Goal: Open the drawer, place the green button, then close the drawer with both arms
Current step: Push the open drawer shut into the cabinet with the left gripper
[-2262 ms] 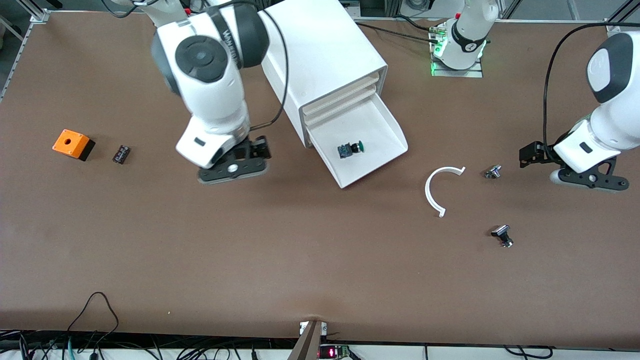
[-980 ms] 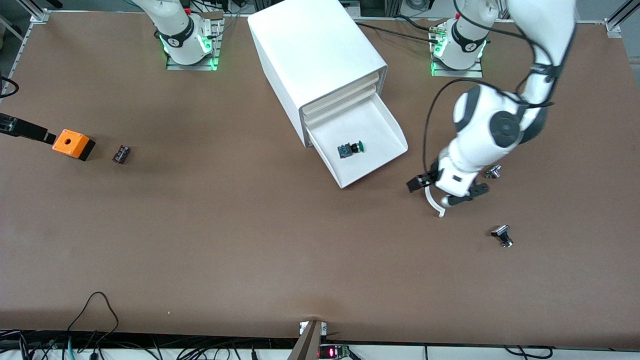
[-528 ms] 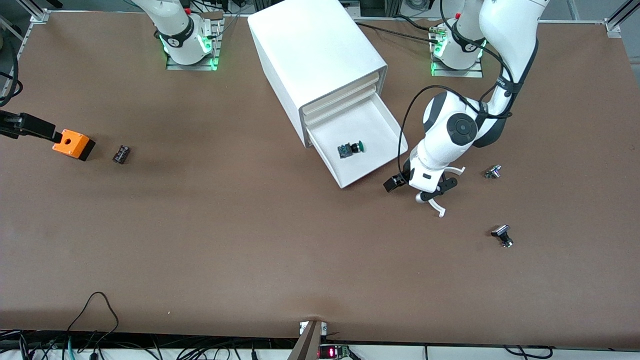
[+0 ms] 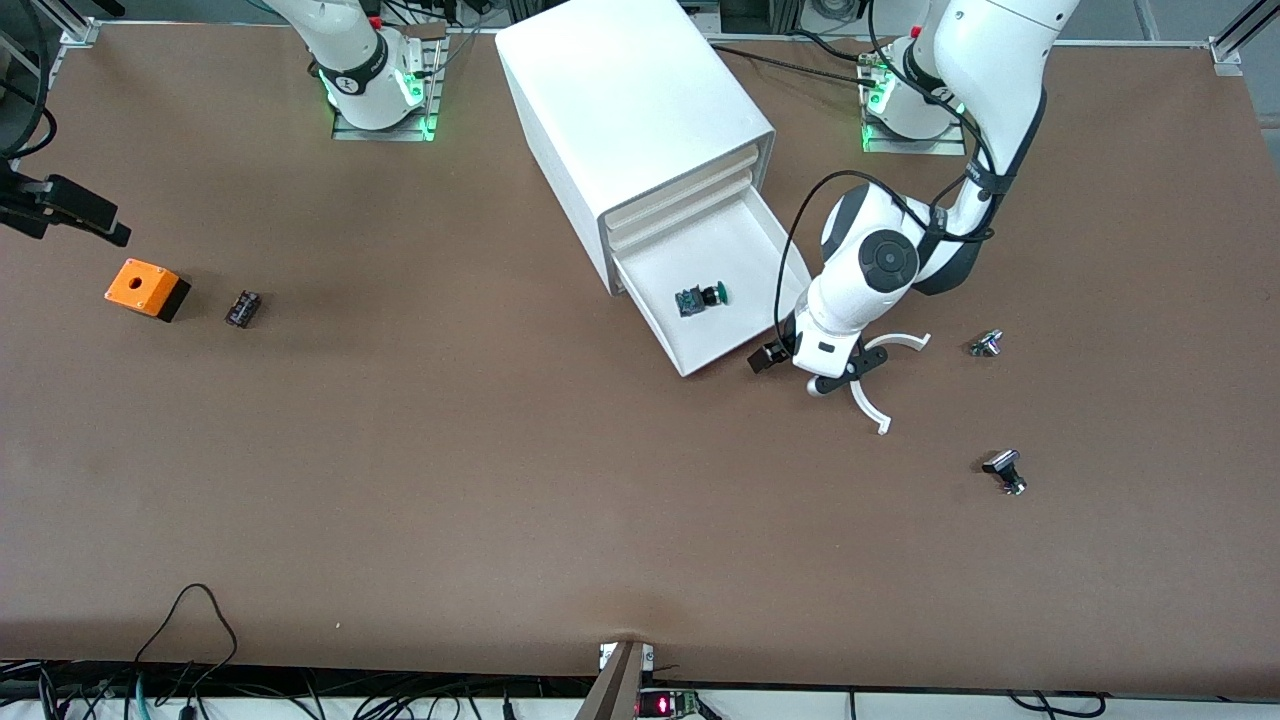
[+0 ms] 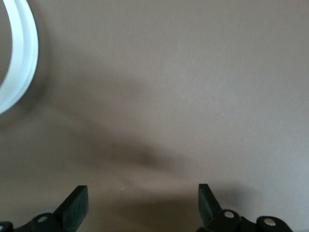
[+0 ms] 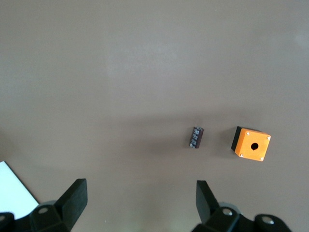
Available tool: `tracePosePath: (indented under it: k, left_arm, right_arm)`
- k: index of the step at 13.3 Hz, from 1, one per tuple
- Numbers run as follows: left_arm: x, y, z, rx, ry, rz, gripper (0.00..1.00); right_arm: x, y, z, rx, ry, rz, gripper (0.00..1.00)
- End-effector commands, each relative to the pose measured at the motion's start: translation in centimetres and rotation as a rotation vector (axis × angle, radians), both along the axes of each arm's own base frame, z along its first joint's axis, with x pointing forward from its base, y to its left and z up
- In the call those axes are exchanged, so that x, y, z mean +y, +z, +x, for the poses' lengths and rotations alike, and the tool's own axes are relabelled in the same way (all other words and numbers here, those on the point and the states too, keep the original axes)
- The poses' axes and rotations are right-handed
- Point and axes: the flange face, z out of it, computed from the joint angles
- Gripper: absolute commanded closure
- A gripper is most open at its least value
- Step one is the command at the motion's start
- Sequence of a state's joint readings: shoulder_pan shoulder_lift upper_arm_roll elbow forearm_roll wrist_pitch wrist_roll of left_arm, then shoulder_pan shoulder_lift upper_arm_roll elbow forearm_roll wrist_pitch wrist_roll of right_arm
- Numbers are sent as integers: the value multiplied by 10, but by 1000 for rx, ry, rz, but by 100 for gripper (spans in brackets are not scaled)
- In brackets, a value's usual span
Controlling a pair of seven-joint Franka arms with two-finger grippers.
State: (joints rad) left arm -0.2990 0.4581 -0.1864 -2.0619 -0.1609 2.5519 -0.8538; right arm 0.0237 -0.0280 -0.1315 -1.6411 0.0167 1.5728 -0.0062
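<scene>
button [image 4: 702, 297] in open drawer [image 4: 765, 250] — both end effectors apart, empty — left end effector [image 4: 808, 370] beside drawer

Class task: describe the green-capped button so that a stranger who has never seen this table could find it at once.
Find the big white cabinet in the middle of the table; its bottom drawer is pulled out. The button lies alone on the drawer's white floor. Its round green cap on a blue-black body sets it apart from the black-and-silver parts on the table.

Even overhead light, soft shadows; the table [image 4: 500, 480] sharp, white ring [image 5: 19, 58] sharp too.
</scene>
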Motion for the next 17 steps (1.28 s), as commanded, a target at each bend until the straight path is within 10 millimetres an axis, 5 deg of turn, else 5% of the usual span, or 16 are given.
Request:
tracePosePath:
  k: [1, 5, 11, 17]
  left_arm:
    - [-23, -1, -24, 40, -32, 0, 0]
    - [-44, 10, -44, 94, -93, -5, 0]
    - [-102, 8, -129, 197, -268, 4, 0]
    - [-105, -2, -156, 272, -317, 38, 0]
  right_arm:
    - [2, 3, -21, 10, 18, -4, 0]
    - [7, 6, -33, -5, 8, -3, 0]
    - [12, 5, -38, -47, 29, -4, 0]
    - [11, 7, -42, -40, 35, -1, 0]
